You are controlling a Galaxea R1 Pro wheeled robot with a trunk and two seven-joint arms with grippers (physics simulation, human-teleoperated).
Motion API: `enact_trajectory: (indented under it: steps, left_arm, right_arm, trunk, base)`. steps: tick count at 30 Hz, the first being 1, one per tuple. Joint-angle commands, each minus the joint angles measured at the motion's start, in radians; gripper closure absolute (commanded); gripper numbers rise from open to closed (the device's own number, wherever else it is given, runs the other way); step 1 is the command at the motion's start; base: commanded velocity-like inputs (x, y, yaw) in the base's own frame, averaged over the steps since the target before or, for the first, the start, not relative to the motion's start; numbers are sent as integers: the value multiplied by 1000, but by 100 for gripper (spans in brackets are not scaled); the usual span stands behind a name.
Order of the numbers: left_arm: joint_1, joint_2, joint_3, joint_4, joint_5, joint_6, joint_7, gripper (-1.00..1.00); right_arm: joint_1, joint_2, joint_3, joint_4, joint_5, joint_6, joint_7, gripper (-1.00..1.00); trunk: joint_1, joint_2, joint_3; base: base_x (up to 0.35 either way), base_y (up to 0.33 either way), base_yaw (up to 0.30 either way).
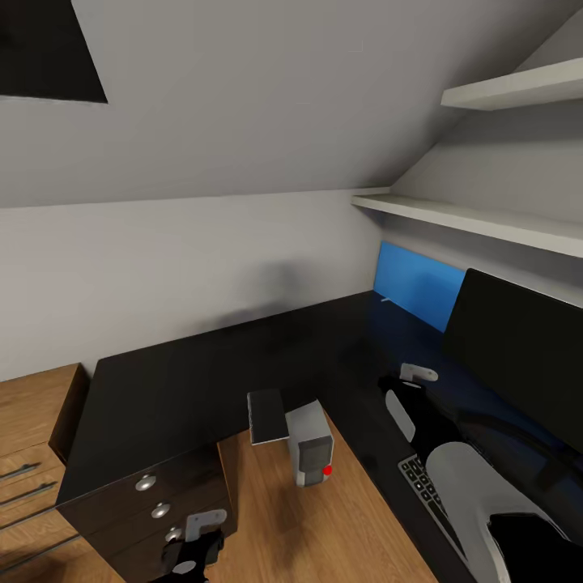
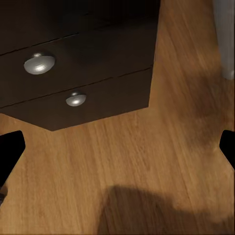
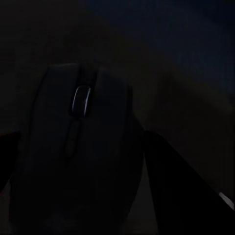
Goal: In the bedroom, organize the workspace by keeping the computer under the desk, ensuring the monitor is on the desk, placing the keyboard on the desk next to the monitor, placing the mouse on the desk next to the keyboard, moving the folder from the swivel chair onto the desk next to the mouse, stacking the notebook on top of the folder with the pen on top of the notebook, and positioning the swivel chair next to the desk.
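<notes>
Where the right wrist view looks along its fingers, the mouse [image 3: 81, 147] lies close beneath the right gripper [image 3: 81, 186], its scroll wheel [image 3: 81, 98] catching a little light. A dark finger [image 3: 171, 191] stands on either side of the mouse, but the picture is too dim to tell whether they clamp it. From the head view that arm reaches over the glossy black desk [image 1: 202, 364], near the monitor [image 1: 518, 356] standing at the desk's right side before the blue wall panel [image 1: 417, 283]. The keyboard [image 1: 429, 494] lies at the desk's near edge below the monitor. The computer [image 1: 312, 444] stands on the wooden floor [image 1: 324, 526] in the desk's inner corner. The left gripper [image 2: 117, 147] hangs spread wide and empty over the floor beside the knobbed drawers [image 2: 78, 73].
</notes>
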Motion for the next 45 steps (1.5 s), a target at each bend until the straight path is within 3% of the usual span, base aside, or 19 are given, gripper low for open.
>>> enact_trajectory:
  steps: [1, 10, 15, 19, 22, 24, 26, 32, 39, 45]
  left_arm:
    - [-1, 0, -8, -6, 10, -11, 5, -100]
    - [-1, 1, -8, -60, 11, -29, 36, -100]
    - [-1, -1, -8, -63, 11, -29, 48, -100]
    - [-1, -1, -8, -63, 11, -29, 50, -100]
    - [-1, -1, -8, -64, 11, -29, 51, -100]
    - [-1, -1, -8, -64, 11, -29, 51, -100]
    - [-1, -1, -8, -63, 12, -28, 51, -100]
    - [-1, -2, -8, -64, 12, -28, 51, -100]
    - [-1, -2, -8, -64, 13, -28, 51, -100]
    - [-1, -4, -9, -64, 12, -28, 51, -100]
  right_arm:
    - [-2, 0, 3, 17, -6, 2, -2, 100]
    - [-11, -21, 3, 214, -11, -91, 1, 100]
    - [-14, -25, -7, 257, -25, -127, 1, 100]
    - [-14, -22, -61, 269, -113, -203, 1, 100]
    - [-14, -21, -80, 276, -166, -257, -2, 100]
    - [-14, -21, -83, 277, -174, -264, -4, 100]
    - [-14, -20, -97, 277, -218, -269, -5, 100]
    - [-14, -21, -106, 276, -288, -273, -5, 100]
    - [-14, -21, -107, 276, -301, -290, -5, 100]
    - [-14, -18, -96, 272, -291, -296, -103, 100]
  trunk:
    - [0, -1, -1]
    - [27, -50, -23]
    - [46, -85, -39]
    - [62, -113, -51]
    - [73, -134, -61]
    - [81, -148, -67]
    - [88, -162, -73]
    - [111, -204, -92]
    - [138, -253, -114]
    - [161, -295, -133]
  base:
    - [0, 0, 0]
    - [0, 0, 0]
    - [0, 0, 0]
    - [0, 0, 0]
    - [0, 0, 0]
    - [0, 0, 0]
    - [0, 0, 0]
    - [0, 0, 0]
    - [0, 0, 0]
    - [0, 0, 0]
